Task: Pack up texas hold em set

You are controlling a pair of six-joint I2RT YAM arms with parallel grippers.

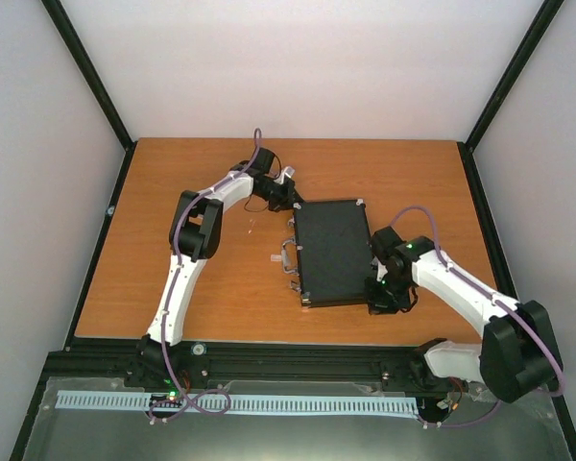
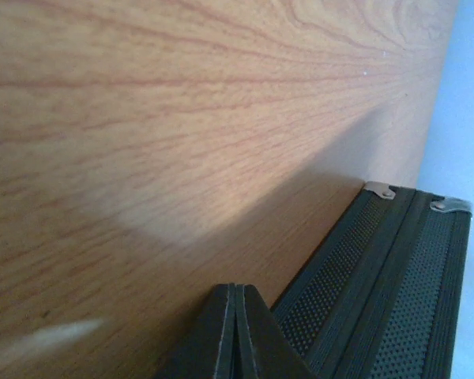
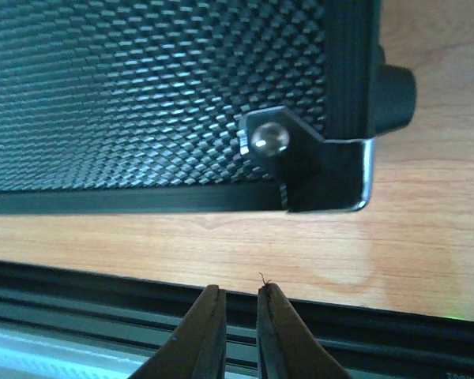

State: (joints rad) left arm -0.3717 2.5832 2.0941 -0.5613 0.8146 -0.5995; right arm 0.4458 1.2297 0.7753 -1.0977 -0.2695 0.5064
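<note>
Near edge: the right end effector [image 3: 238, 290] sits low over the tabletop [image 1: 173, 202], just off the near right corner of the case [image 1: 334, 252]. Its fingers are parted by a thin slit, with nothing between them. The riveted silver corner cap [image 3: 332, 170] lies directly ahead of the tips, apart from them.

Middle: the case lies flat with its lid down and its handle [image 1: 288, 257] pointing toward the left arm. Contents are not visible.

Far: the left end effector [image 2: 235, 296] is at the far left corner of the case, fingers pressed fully together, gripping nothing. I cannot tell whether it touches the case wall. From its wrist view the two ribbed halves of the case run evenly to the far corner.

Judgement: packing looks nearly finished, and what is left is seating and securing the lid.

Notes for doing this well:
- Use the closed left tip as a stop so the case cannot slide.
- Have the right end effector press on the flat rim, not the rounded cap, where it may skid off.
- Keep the tips off the wood.
- Move slowly.
- Check the seam along the handle side before releasing.
</note>
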